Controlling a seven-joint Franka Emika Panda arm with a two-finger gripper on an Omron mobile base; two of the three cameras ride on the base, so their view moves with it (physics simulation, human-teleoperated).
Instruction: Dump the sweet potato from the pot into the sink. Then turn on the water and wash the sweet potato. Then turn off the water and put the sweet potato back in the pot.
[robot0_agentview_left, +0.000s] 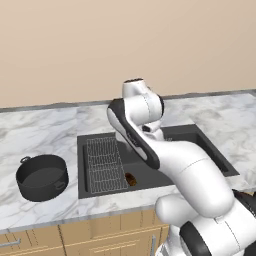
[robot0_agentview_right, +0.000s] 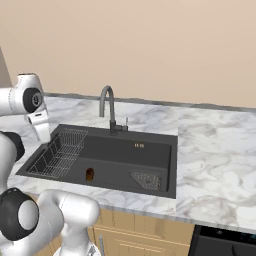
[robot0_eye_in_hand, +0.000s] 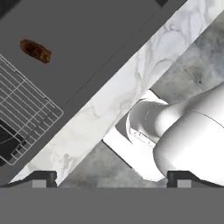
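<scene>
The gripper (robot0_eye_in_hand: 111, 177) is seen with its tips spread wide and nothing held between them. The sweet potato (robot0_agentview_left: 131, 179) is found on the sink (robot0_agentview_right: 120, 152) floor, just beside the rack (robot0_agentview_left: 104, 164). The pot (robot0_agentview_left: 42, 176) stands on the counter (robot0_agentview_left: 40, 130), left of the sink.

Small oblong reddish-brown sweet potato (robot0_agentview_left: 130, 179) lies in large recessed dark grey sink (robot0_agentview_left: 210, 150), just right of the wire grid rack (robot0_agentview_left: 104, 164); round dark pot (robot0_agentview_left: 41, 177) stands on marble desk (robot0_agentview_left: 45, 130), left of sink.
</scene>
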